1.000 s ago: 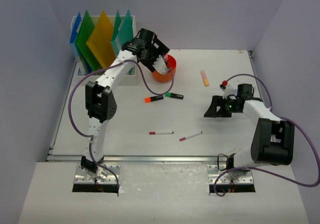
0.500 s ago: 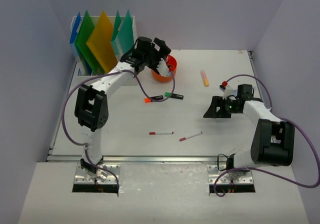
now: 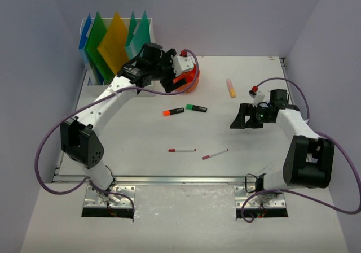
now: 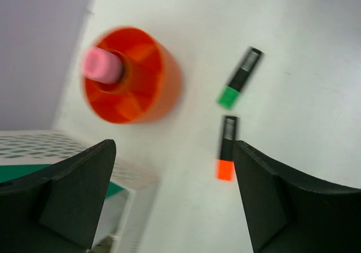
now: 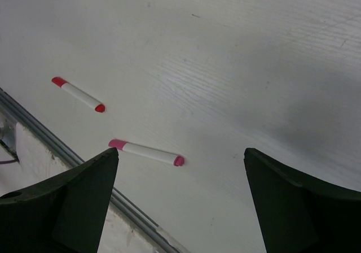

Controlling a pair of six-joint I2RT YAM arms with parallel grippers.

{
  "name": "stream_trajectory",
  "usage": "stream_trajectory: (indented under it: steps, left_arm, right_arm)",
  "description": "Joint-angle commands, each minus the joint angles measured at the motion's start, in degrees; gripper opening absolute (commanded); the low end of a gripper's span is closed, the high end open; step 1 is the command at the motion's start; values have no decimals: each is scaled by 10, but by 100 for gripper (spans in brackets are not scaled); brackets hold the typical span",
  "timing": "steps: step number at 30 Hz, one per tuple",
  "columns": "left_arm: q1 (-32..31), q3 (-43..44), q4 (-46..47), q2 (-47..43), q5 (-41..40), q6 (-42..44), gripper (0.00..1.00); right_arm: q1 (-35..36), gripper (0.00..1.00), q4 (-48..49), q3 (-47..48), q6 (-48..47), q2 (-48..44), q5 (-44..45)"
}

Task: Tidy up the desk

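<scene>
With the table [image 3: 146, 134] spread beneath both arms, the left fingers [image 4: 73, 191], apart and empty near the cup [image 4: 132, 75], should drop squarely across the orange marker [image 4: 227, 148], while the right fingers [image 5: 67, 196], also apart, should straddle the pink-capped pen [image 5: 148, 152].

Between the gripper's [image 4: 174, 148] spread-apart fingers [image 4: 73, 196], an orange cup [image 4: 141, 95] holding a pink highlighter [image 4: 101, 65] stands near the counter's [image 4: 293, 49] edge, with a green-capped highlighter [image 4: 240, 78] and an orange-capped highlighter [image 4: 227, 147] lying beside it.
</scene>
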Motion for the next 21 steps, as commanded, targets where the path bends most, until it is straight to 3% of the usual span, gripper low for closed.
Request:
stream_trajectory:
  steps: [1, 5, 11, 16, 21]
  left_arm:
    - [-8, 14, -144, 98, 71, -105, 79]
    - [-10, 36, -176, 155, 51, -97, 74]
    - [-8, -20, -85, 157, 32, -139, 75]
    - [6, -50, -46, 142, 82, -193, 76]
    - [60, -121, 13, 83, 169, -262, 79]
  right_arm:
    - [11, 97, -14, 54, -27, -2, 27]
    - [11, 99, -23, 73, -34, 8, 41]
    - [47, 93, -7, 91, -75, 13, 80]
    - [164, 89, 14, 147, -102, 65, 164]
    - [228, 82, 8, 283, -97, 183, 196]
